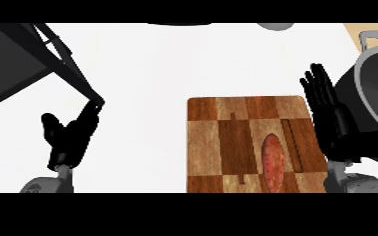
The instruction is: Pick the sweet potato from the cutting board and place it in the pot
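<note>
A reddish-brown sweet potato (273, 161) lies lengthwise on the right part of a checkered wooden cutting board (221, 145). My right hand (332, 115) stands just beyond the board's right edge, fingers straight and pointing up, open and apart from the potato. Behind that hand, at the right edge of the view, sits the dark grey pot (363, 85), partly cut off. My left hand (70, 135) rests open at the lower left, far from the board.
A dark angled object with thin black bars (44, 60) fills the upper left, its tip near my left hand. A grey round shape (275, 26) shows at the top. White counter (184, 65) lies between.
</note>
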### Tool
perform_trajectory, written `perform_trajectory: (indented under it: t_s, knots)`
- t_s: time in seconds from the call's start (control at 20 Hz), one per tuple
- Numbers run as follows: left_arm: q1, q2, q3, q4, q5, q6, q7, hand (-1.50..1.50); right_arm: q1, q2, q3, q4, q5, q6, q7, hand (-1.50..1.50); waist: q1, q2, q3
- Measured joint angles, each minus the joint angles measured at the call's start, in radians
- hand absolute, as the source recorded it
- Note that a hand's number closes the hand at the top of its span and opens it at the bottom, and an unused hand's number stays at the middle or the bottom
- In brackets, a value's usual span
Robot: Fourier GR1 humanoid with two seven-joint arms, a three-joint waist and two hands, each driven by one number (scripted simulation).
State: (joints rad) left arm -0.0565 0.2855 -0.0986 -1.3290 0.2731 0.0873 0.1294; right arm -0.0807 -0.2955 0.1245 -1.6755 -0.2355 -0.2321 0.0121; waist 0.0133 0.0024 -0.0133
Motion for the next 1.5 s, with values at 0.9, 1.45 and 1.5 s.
perform_trajectory:
  t_s: [0.9, 1.45, 1.5]
  knots:
    - [-0.125, 0.041, 0.098, -0.255, -0.063, 0.139, 0.029, 0.00, -0.067, -0.265, -0.161, 0.427, 0.071, 0.429, -0.637, -1.50, -0.004, -0.001, 0.015]
    - [-0.133, 0.040, 0.110, -0.275, -0.078, 0.142, 0.059, 0.00, -0.092, -0.491, -0.025, 0.203, 0.191, 0.659, -0.385, -1.50, -0.011, -0.005, 0.011]
    - [-0.130, 0.041, 0.111, -0.276, -0.078, 0.141, 0.062, 0.00, -0.093, -0.510, -0.008, 0.174, 0.208, 0.675, -0.353, -1.50, -0.012, -0.006, 0.011]
